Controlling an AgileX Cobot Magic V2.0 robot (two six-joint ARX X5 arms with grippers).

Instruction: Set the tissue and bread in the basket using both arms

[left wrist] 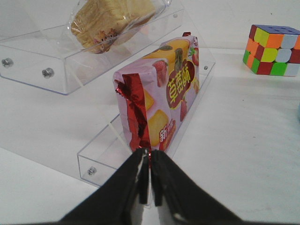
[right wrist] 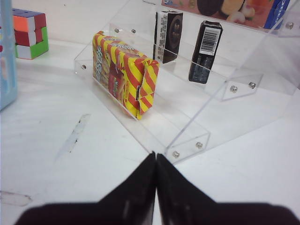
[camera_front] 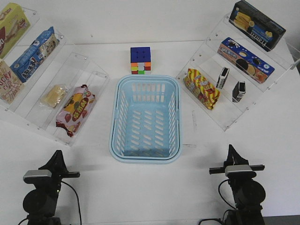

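Note:
The light-blue basket stands empty in the middle of the table. The bread, pale yellow in clear wrap, lies on the left acrylic shelf; it also shows in the left wrist view. Two black-and-white tissue packs stand on the right shelf, and show in the right wrist view. My left gripper is shut and empty near the table's front, short of the left shelf. My right gripper is shut and empty, short of the right shelf.
A pink strawberry snack bag lies on the lowest left step. A red-and-yellow snack bag lies on the lowest right step. A colour cube stands behind the basket. Snack boxes fill the upper steps, among them a blue cookie box.

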